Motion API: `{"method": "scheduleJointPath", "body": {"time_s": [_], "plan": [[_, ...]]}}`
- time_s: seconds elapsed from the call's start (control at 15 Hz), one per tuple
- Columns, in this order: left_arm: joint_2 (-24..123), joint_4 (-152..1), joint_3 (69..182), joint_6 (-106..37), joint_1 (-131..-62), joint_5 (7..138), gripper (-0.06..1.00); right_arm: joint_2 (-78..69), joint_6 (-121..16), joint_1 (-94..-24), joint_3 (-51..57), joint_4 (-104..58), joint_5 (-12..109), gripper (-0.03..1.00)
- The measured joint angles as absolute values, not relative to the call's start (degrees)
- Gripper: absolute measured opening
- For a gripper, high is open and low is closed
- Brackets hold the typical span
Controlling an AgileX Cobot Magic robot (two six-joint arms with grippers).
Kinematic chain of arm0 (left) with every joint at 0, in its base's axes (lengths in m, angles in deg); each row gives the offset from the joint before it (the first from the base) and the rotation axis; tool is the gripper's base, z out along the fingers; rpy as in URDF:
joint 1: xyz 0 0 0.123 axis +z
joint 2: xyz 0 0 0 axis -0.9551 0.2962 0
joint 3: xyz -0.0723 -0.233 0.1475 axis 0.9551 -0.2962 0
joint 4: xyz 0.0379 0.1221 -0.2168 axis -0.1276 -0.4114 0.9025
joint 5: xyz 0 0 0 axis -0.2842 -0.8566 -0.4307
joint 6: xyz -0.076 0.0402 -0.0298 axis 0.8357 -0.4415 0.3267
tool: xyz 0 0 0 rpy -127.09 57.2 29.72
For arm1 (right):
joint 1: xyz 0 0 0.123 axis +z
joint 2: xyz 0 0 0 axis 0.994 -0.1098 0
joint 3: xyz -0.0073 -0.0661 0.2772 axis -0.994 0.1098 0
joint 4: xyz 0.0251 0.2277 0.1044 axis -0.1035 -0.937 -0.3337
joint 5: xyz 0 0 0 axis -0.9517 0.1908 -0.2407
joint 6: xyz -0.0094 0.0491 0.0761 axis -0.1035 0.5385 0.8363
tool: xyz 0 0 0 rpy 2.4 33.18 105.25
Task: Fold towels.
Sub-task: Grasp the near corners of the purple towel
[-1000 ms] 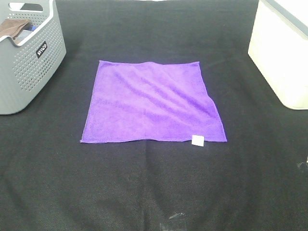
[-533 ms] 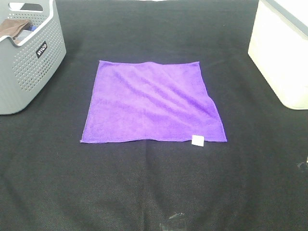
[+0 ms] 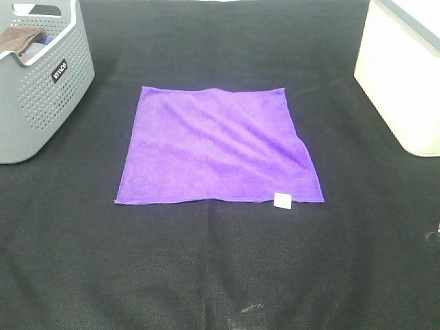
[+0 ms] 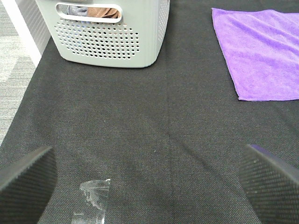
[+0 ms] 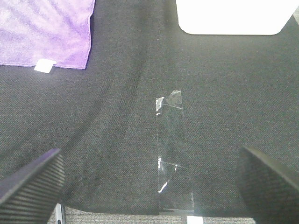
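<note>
The purple towel (image 3: 216,148) is fuzzy, matt cloth. The black table cover (image 3: 206,261) looks coarse and woven. The grey basket (image 3: 48,103) is perforated matt plastic. The clear tape strip (image 5: 174,154) is glossy.

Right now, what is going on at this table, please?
Nothing is being handled at this moment. The purple towel lies flat and unfolded in the middle of the black table, its white tag at the near right corner. The left claw and the right claw are both open, over the table's near side, apart from the towel. A gray basket with a brown cloth inside stands at the far left, and a white bin at the far right. Folding has not begun.
</note>
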State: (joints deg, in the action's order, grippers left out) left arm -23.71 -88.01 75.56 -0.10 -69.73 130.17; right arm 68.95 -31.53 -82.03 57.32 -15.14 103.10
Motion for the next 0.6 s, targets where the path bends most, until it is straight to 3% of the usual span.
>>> {"method": "scheduleJointPath", "body": {"time_s": [0.6], "plan": [[-23.7,-88.0,75.6,-0.1,-69.7,130.2,0.99,68.9,-31.5,-82.0,57.3,-14.8,103.1,0.96]]}}
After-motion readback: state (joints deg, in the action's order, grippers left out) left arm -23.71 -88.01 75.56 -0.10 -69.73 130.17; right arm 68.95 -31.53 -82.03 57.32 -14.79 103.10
